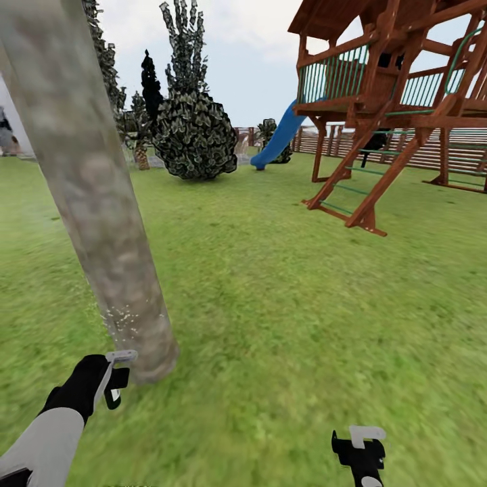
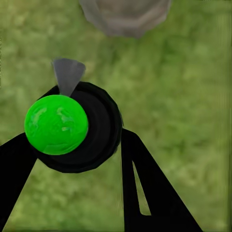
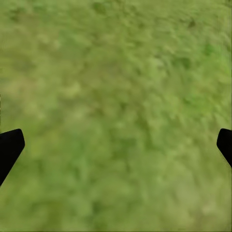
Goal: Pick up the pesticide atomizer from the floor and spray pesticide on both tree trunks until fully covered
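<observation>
A thick mottled tan-grey tree trunk leans up from the lawn at the left of the head view, and its base also shows in the left wrist view. Low on the bark sits a patch of fine white pesticide specks. My left gripper hovers just in front of the trunk's foot, shut on the pesticide atomizer. The atomizer is a dark round bottle with a bright green top and a grey nozzle aimed at the trunk. My right gripper hangs open over bare grass, its fingers wide apart.
A brown wooden play tower with a ladder and a blue slide stands at the back right, in front of a slatted fence. A big dark bush and a small palm stand far back. Open lawn lies between.
</observation>
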Available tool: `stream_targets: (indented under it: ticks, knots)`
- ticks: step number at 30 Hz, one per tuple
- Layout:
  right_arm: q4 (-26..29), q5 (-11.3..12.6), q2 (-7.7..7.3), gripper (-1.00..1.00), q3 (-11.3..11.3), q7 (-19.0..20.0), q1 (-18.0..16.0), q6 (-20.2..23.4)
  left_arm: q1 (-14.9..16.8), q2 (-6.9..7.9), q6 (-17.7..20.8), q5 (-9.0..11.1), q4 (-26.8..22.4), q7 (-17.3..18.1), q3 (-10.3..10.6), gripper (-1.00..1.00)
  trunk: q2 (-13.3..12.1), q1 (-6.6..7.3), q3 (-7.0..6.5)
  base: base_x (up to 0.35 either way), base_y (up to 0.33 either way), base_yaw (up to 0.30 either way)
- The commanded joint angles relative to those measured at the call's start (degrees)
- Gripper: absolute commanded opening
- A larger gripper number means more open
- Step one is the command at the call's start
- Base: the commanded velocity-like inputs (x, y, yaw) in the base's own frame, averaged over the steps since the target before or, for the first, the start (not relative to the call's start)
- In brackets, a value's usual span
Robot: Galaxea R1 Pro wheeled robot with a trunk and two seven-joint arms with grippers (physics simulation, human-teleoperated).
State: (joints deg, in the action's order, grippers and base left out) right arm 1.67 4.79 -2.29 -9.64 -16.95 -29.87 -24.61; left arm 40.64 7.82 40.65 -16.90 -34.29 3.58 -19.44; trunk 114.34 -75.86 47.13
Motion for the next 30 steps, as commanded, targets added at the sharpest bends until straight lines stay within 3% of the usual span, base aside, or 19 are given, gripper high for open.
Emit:
stream_targets:
  ticks: [1,9,23,30]
  knots:
    - [0.0,0.5,-0.02,1.0,-0.5,-0.1,0.0,-0.2,0.1,-0.07,0.2,-0.6,-0.1,0.4,-0.2,-1.0,0.0,0.0,0.05,0.097,-0.273,0.274]
    - [0.0,0.5,0.01,1.0,-0.5,-0.1,0.0,-0.1,0.0,-0.59,0.2,-0.5,-0.1,0.4,-0.3,-1.0,0.0,0.0,0.05,0.155,-0.253,0.258]
    - [0.0,0.5,-0.08,1.0,-0.5,-0.1,0.0,-0.1,0.0,-0.61,-0.1,-0.5,-0.1,0.4,-0.3,-1.0,0.0,0.0,0.05,0.184,-0.224,0.008]
    - [0.0,0.5,0.01,1.0,-0.5,-0.1,0.0,-0.1,0.0,-0.63,-0.1,-0.6,-0.1,0.3,-0.2,-1.0,0.0,0.0,0.05,0.004,-0.276,0.234]
